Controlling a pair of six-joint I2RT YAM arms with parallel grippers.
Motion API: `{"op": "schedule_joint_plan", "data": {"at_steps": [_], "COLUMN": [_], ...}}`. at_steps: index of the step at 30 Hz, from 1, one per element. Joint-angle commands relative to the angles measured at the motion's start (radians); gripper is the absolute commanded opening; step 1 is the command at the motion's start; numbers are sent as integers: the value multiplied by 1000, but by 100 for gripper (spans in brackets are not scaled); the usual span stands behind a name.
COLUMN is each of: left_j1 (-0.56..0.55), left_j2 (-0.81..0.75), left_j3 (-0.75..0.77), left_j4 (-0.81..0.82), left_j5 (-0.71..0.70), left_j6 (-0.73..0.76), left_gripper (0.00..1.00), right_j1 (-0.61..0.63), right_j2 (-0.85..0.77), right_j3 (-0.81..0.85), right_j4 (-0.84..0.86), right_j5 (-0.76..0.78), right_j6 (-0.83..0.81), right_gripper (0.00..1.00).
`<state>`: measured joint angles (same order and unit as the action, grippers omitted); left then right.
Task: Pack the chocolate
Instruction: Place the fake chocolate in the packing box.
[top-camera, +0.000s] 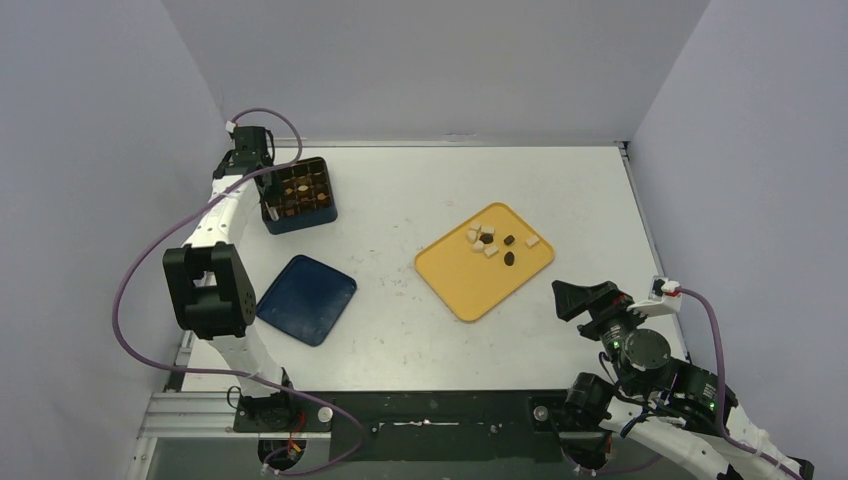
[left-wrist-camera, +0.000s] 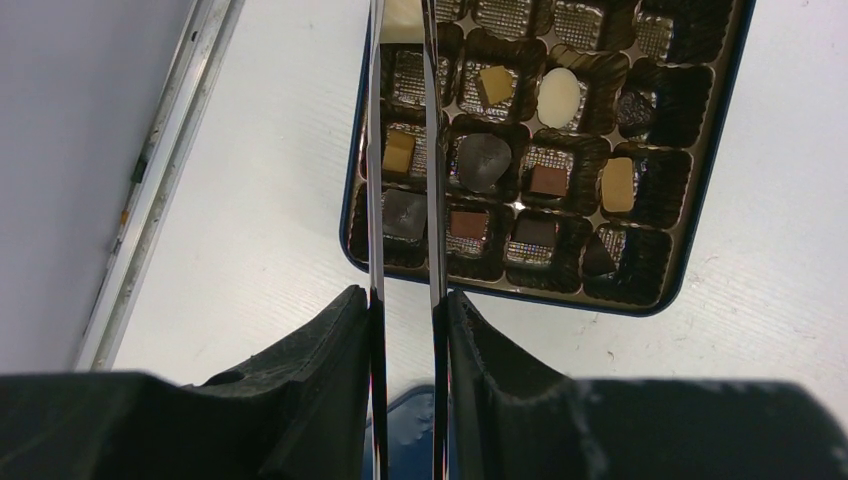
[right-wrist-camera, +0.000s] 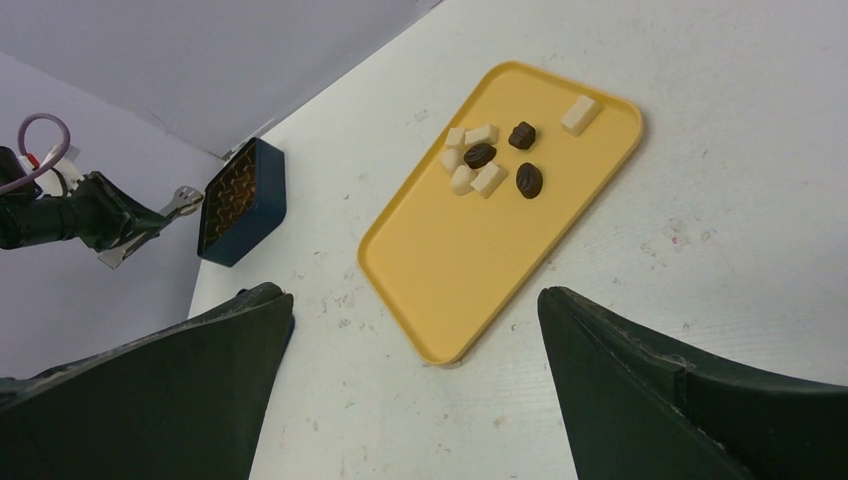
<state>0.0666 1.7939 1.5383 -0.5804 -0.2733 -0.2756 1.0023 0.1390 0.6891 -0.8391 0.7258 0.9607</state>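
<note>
Two hands: L hand (left-wrist-camera: 405, 305) pinching tongs (left-wrist-camera: 375, 150) over choc box (top-camera: 300, 222), R hand (right-wrist-camera: 410, 305) wide open, empty.

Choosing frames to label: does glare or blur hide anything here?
Left wrist: the tongs mirror brightly and foil cups in the box glint, chocolates readable; top external: even light, soft shadows, chocolates tiny; right wrist: yellow tray sharp, the right gripper dark and soft-edged.

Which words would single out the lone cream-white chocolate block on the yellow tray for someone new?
Find the flat yellow rectangular tray right of centre on the white table. Small chocolates lie at its far end; the cream-white rectangular block lies by the right-hand rim, apart from the cluster of cream and dark pieces.
</note>
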Motion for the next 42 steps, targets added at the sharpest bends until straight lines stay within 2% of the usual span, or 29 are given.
{"op": "schedule_joint_plan", "data": {"at_steps": [1, 12, 30, 42], "left_j1": [2, 2, -1, -3], "left_j2": [27, 40, 7, -88], "left_j3": [27, 30, -3, 4], "left_j4": [60, 38, 13, 21], "left_j5": [28, 16, 49, 79], "left_j6": [-8, -11, -25, -23], "left_gripper": [27, 28, 37, 38], "right_j1": [6, 12, 18, 25], "right_j2": [5, -2, -12, -11], "right_j3": [6, 4, 1, 2], "right_j4": [27, 26, 26, 25], "right_j5": [18, 15, 9, 14], "right_j6": [-8, -6, -2, -1], "right_gripper": [100, 100, 100, 100]}}
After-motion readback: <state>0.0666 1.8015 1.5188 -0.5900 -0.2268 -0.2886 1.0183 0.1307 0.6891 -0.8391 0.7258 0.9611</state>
